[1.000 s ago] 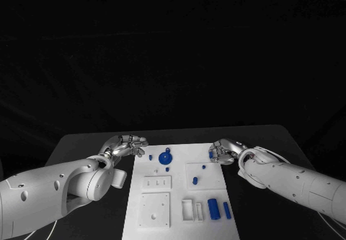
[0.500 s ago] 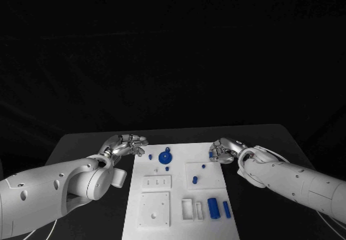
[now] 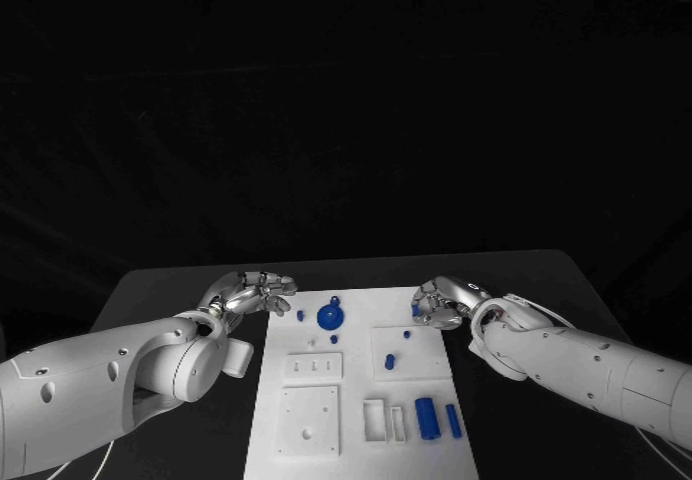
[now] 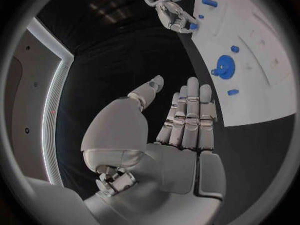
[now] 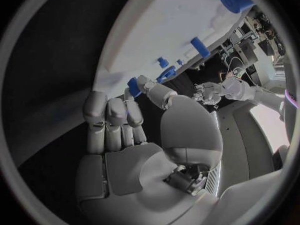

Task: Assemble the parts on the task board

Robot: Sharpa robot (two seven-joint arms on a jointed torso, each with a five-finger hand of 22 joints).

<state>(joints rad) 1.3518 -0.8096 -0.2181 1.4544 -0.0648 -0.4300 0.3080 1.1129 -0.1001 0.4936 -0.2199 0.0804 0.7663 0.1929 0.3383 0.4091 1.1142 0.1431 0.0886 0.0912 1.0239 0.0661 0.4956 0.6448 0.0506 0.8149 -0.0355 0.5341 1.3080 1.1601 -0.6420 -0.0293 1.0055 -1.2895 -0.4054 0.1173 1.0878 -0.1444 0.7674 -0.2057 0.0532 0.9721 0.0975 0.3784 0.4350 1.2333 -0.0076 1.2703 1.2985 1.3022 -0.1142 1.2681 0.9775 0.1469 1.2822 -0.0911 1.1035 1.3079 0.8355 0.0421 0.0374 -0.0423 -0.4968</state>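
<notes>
The white task board [image 3: 361,420] lies in the middle of the table. At its far end stands a round blue part [image 3: 330,318] with small blue pegs [image 3: 302,314] beside it. A blue cylinder [image 3: 426,417] and a blue bar [image 3: 453,421] lie near its front right. My right hand [image 3: 441,300] hovers at the board's far right edge. It pinches a small blue part [image 5: 134,83] between thumb and fingertip. My left hand [image 3: 254,291] is off the board's far left corner; its fingers [image 4: 187,115] are stretched out and hold nothing.
White raised blocks [image 3: 310,420] with holes and slots take up the board's near half. Two more blue pegs [image 3: 389,361] stand in the right middle block. Black table [image 3: 173,290] surrounds the board on both sides.
My right hand has shifted slightly left, over the board's far right edge, still with the small blue part. The left hand has barely moved.
</notes>
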